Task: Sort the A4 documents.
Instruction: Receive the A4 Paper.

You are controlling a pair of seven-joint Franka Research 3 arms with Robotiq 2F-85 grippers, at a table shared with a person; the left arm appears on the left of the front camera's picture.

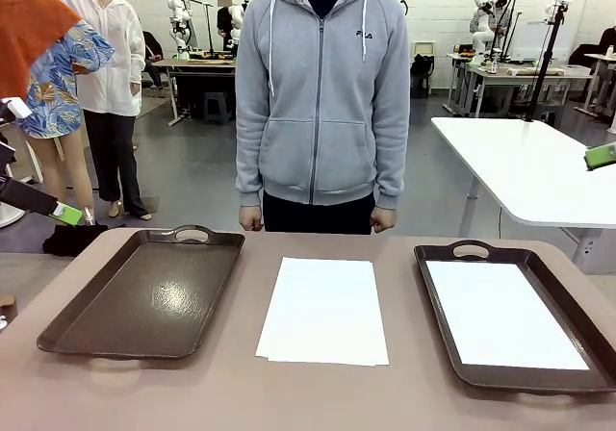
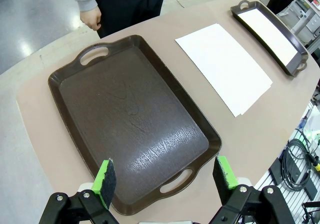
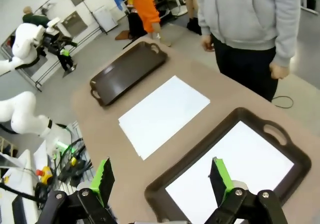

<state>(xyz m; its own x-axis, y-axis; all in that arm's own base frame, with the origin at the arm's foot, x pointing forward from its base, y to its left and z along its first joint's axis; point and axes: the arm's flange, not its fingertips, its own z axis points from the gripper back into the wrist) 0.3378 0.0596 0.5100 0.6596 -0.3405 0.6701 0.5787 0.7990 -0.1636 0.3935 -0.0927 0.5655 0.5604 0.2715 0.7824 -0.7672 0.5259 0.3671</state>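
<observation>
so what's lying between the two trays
A small pile of white paper sheets, flat on the table, touching neither the empty left tray nor the right tray holding one sheet. The front view shows it clearly.

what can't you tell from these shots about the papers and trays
- Front view: how many sheets lie in the middle stack; their edges are too thin to count.
- Front view: any print on the sheet in the right tray; it is washed out white.
- Right wrist view: the right tray's near end, cut off by the bottom edge.
</observation>
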